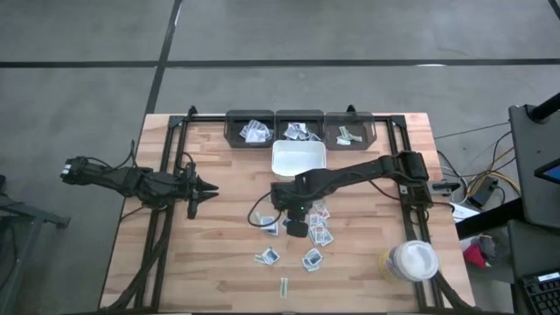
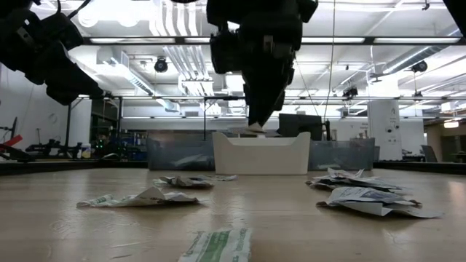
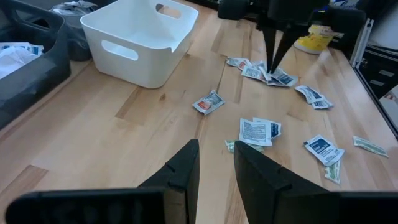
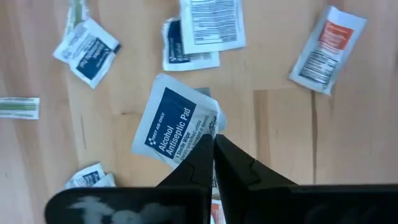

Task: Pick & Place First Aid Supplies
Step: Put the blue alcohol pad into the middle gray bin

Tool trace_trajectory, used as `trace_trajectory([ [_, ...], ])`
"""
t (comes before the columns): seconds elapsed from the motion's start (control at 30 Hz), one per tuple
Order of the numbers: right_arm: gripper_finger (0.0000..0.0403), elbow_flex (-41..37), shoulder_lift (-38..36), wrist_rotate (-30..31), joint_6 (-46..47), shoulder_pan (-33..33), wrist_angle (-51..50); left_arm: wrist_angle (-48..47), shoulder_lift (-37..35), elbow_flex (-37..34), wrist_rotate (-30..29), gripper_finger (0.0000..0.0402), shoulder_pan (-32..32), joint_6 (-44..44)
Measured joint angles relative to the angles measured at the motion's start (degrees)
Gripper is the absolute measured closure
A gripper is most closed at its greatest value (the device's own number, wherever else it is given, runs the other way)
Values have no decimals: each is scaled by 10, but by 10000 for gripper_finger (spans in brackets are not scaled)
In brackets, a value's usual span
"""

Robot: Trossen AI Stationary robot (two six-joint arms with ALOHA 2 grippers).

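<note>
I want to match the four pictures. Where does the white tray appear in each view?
High view: the white tray sits top centre, just below the three dark bins.
Low view: centre, far across the table.
Left wrist view: upper left.
Right wrist view: not in it.
Shared landmark: the right gripper, between tray and scattered packets.

Bare wood lies open between the white tray (image 1: 299, 158) and the scattered packets (image 1: 311, 259) in front of it.
</note>
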Motion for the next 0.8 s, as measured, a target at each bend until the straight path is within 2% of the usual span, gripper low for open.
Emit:
trace_trajectory([
  [0.17,394,-17,14,58,-1,-7,1,0,0,0,0,307,0,0],
  [0.5,394,-25,81,51,10,-13,3,-1,0,0,0,307,0,0],
  [0.8,394,-28,62,60,7,-13,4,-1,0,0,0,307,0,-2],
])
